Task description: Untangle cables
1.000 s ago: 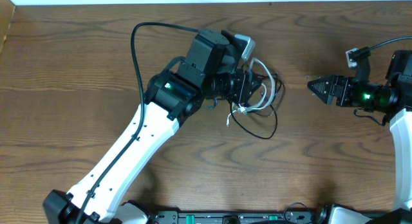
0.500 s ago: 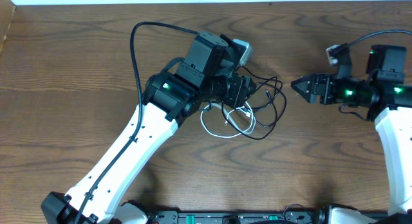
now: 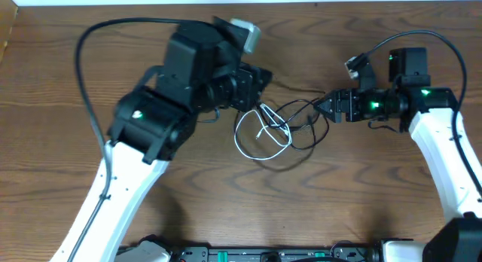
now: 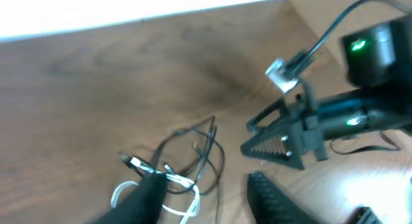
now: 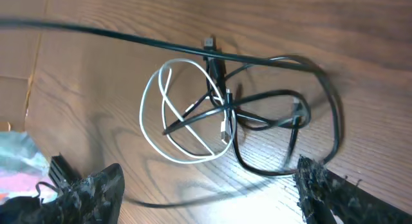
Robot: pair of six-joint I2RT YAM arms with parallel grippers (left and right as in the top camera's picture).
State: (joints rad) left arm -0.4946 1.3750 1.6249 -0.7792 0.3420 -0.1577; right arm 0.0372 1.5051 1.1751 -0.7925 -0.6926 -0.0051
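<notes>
The white cable [image 3: 252,138] and the black cable [image 3: 303,125] lie tangled together on the wooden table, the white one in a loop on the left. My left gripper [image 3: 257,80] hangs above the bundle's upper left, open and empty. In the left wrist view, its fingers [image 4: 212,201] straddle the white cable [image 4: 187,185] and black cable [image 4: 207,147] below. My right gripper [image 3: 322,105] points left at the bundle's right edge. In the right wrist view it [image 5: 212,192] is wide open over the white loop [image 5: 168,130] and the black cable [image 5: 286,114].
The left arm's thick black wire [image 3: 98,36] arcs over the table's left. The right arm's wire [image 3: 422,38] loops above its wrist. The table's back edge [image 3: 241,4] meets a white wall.
The left arm has risen and pulled back to the upper left, leaving the cables spread on the table. The right gripper has moved left to the bundle's edge.
</notes>
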